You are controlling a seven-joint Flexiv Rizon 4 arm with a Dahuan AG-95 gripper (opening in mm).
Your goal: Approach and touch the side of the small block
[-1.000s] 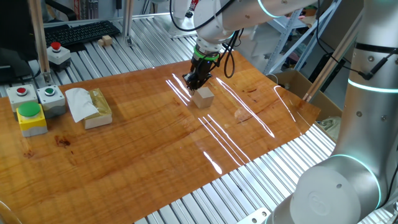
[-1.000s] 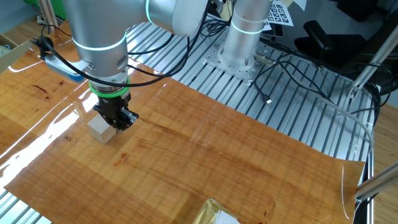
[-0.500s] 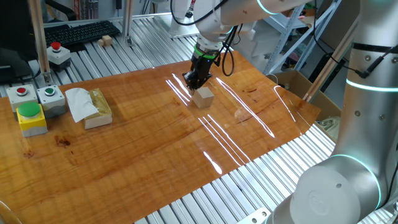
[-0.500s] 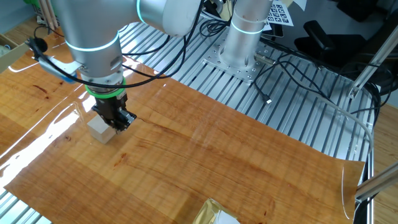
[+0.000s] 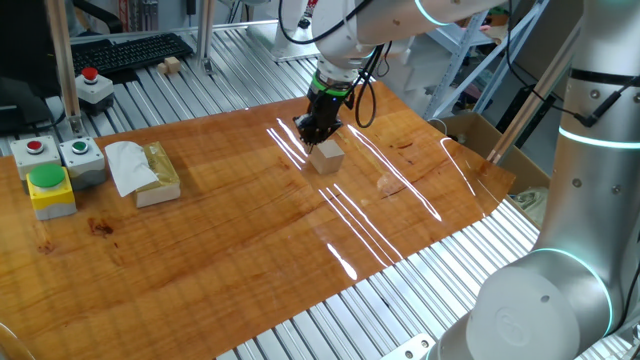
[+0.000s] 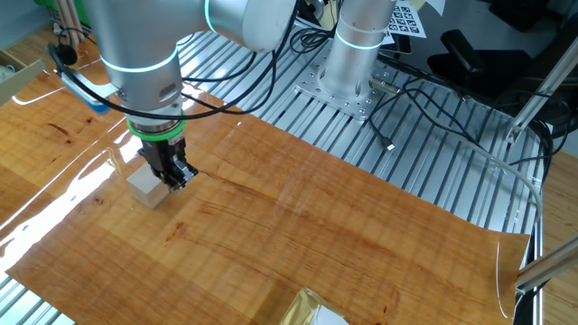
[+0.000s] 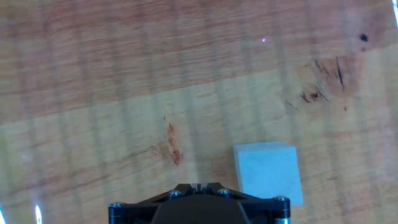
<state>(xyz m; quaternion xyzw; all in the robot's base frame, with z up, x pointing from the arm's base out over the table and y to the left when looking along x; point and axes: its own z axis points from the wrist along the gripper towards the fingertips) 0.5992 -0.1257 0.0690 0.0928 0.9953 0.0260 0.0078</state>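
The small block is a pale wooden cube on the wooden tabletop. It also shows in the other fixed view and in the hand view at the lower right. My gripper is shut and empty, its fingertips low over the table right beside the block's far-left side. In the other fixed view the gripper sits against the block's upper right edge. In the hand view the gripper is shut, just left of the block. I cannot tell whether it touches the block.
A flat tan block with white tissue lies at the left. Button boxes stand at the far left. A tiny wooden block sits on the slatted surface by a keyboard. A cardboard box is at the right.
The arm's upper part shifted slightly; the gripper tip stays beside the block. The block has not moved.
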